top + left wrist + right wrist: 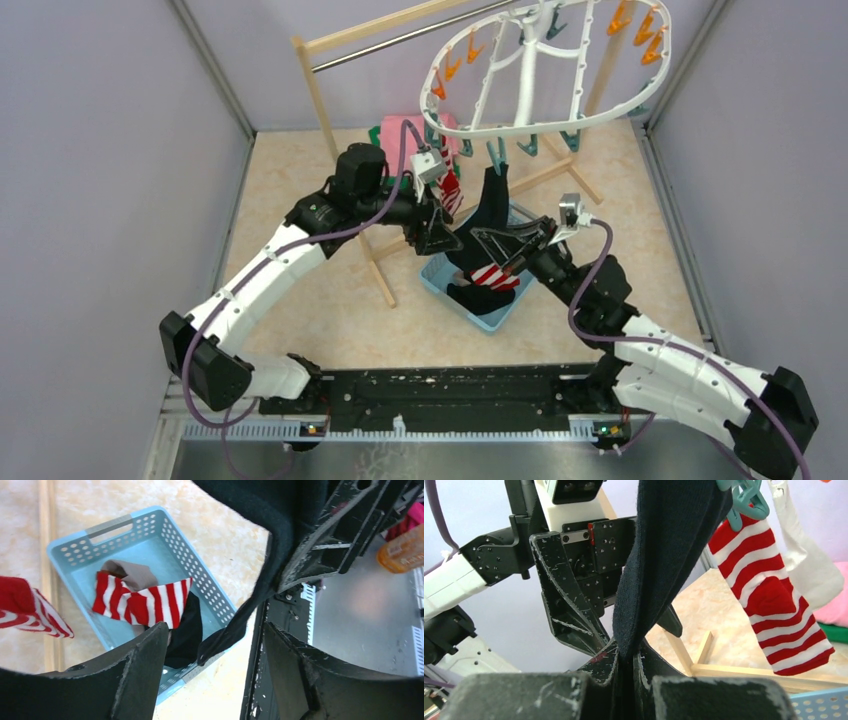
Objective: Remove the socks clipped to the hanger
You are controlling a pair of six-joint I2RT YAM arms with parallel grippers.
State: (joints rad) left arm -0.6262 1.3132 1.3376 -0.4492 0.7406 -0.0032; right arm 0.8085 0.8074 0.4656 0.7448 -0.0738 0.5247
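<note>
The white oval hanger (545, 70) hangs at the back right with teal and orange clips. A black sock (669, 555) hangs from a teal clip (739, 500), and my right gripper (626, 655) is shut on its lower part. My left gripper (215, 627) stands open, one finger on each side of that sock's loose tip (225, 640), apart from it. A red-and-white striped sock (774, 595) and a white sock (809, 565) stay clipped beside it. In the top view both grippers (440, 232) (512, 240) meet under the hanger.
Below the grippers, a light blue basket (150, 525) holds a striped sock (140, 600), a grey one and a black one. The wooden rack with its metal bar (400, 40) carries the hanger, with its base rails (734, 667) on the floor. Pink and green cloths (395, 135) lie behind.
</note>
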